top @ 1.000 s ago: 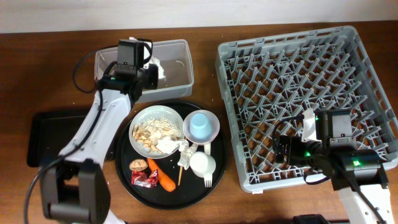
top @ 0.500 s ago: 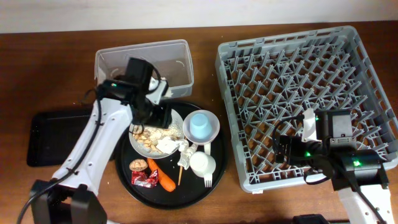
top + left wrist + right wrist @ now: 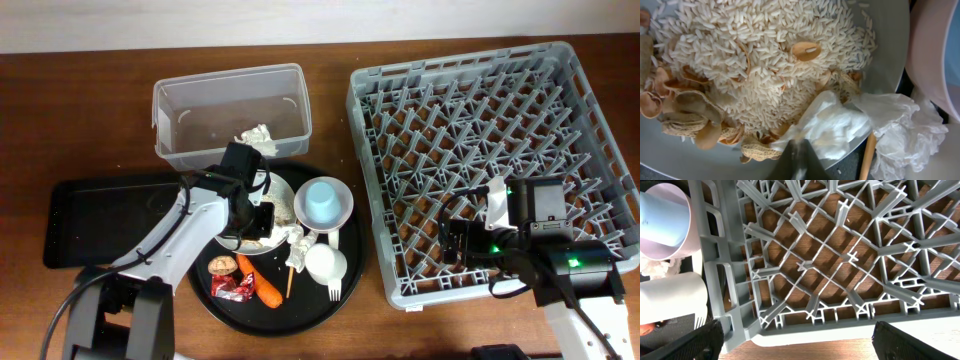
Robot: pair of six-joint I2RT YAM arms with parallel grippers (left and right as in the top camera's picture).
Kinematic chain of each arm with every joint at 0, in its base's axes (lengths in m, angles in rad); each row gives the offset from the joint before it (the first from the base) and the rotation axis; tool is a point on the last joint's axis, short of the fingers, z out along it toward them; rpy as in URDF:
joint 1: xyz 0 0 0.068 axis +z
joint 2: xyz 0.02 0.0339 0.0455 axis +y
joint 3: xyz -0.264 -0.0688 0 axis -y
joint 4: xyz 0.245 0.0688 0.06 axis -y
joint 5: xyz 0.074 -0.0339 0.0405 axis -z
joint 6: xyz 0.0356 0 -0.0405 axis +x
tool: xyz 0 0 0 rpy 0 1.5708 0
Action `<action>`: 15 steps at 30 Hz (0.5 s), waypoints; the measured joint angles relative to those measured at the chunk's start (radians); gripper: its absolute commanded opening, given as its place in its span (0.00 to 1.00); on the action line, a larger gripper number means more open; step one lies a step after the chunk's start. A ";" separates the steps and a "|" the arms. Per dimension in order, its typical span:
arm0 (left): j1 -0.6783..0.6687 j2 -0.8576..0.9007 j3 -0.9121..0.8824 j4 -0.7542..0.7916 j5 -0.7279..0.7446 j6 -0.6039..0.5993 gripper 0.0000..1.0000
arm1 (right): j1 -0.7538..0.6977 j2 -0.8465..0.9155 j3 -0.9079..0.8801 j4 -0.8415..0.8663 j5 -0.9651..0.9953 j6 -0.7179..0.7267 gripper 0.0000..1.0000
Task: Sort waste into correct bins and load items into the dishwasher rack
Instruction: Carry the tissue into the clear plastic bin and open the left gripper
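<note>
The white paper scrap (image 3: 830,125) lies on the near right rim of the bowl (image 3: 890,50), left of the rack (image 3: 470,130). The left tool (image 3: 799,159) is closed at its edge; so thin a pinch may slip, or drag rice (image 3: 740,55) out. Scraps: three; cups (image 3: 322,200): two. The right tool (image 3: 800,340) is wide open.

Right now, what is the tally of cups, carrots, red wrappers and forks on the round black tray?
Cups: 2, the light blue cup and the white cup
Carrot: 1
Red wrapper: 1
Fork: 1
Total: 5
</note>
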 measured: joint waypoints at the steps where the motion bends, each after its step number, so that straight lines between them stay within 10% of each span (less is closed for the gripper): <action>1: 0.000 0.000 0.000 0.000 0.000 0.001 0.01 | 0.000 0.000 0.000 0.000 0.000 0.000 0.98; 9: 0.038 -0.039 0.294 -0.192 -0.016 0.001 0.01 | 0.000 0.000 0.000 0.000 0.000 -0.001 0.98; 15: 0.106 -0.046 0.397 0.170 -0.182 0.001 0.02 | 0.000 0.000 0.000 0.000 0.000 0.000 0.98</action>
